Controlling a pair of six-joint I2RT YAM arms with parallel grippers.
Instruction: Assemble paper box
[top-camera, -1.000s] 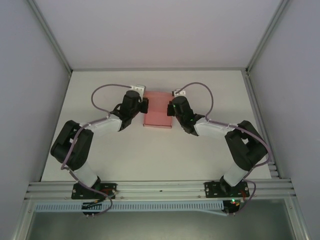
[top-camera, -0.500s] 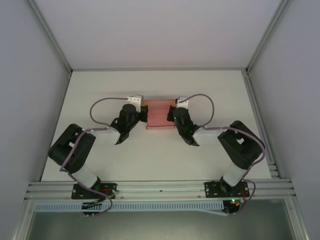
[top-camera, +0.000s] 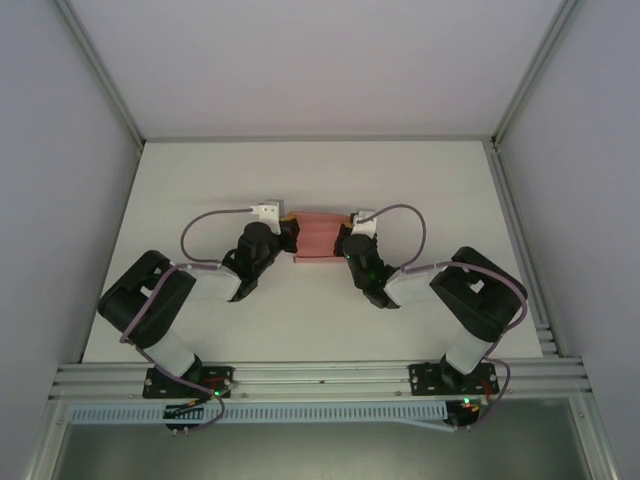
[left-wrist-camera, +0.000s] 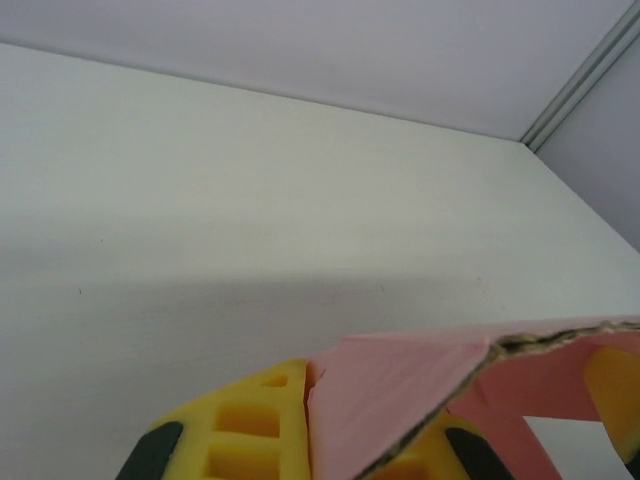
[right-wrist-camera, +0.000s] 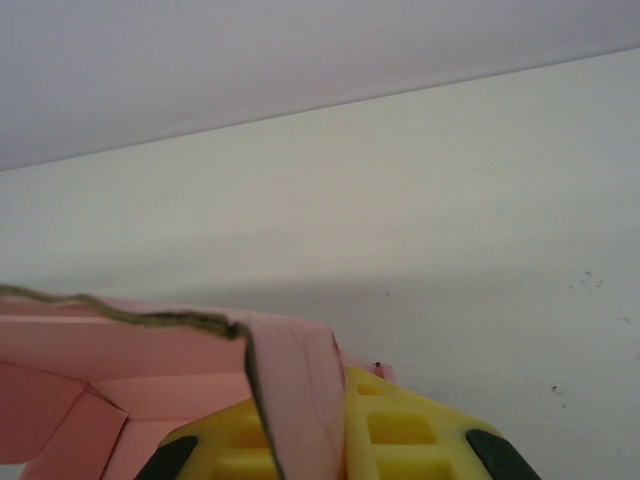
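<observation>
So, mid-assembly. The box (top-camera: 320, 236) is up above the white table (top-camera: 420, 180), a bit beyond the middle, held between the two arms. The left gripper (top-camera: 291, 238) is clamped on its left end and the right gripper (top-camera: 346, 242) on its right end. In the left wrist view the box (left-wrist-camera: 400, 385) wall runs between the yellow pads (left-wrist-camera: 250, 435) of the left gripper (left-wrist-camera: 345, 445), so that is a pinch on card. The right wrist view is much the same: the box (right-wrist-camera: 140, 365) edge is caught in the right gripper (right-wrist-camera: 300, 440), with one pad (right-wrist-camera: 400, 425) pressed against the pink wall.

Step, as I judge it: both arms hold opposite side walls and are shaping the sheet into a box, walls raised and not closed. Flaps inside look loose, and one angled flap shows low in the right wrist view.

The next move likely calls for squeezing or tucking the walls square. It needs even force from both sides and no twist, or the card buckles.

Materials: the box is thin pink card, matte, with a brownish, ragged cut edge and sharp fold creases. It likely flexes easily and is light. The pads are yellow, moulded and ribbed with hollow cells, and look rubbery. The table is smooth, matte white and faintly speckled.
</observation>
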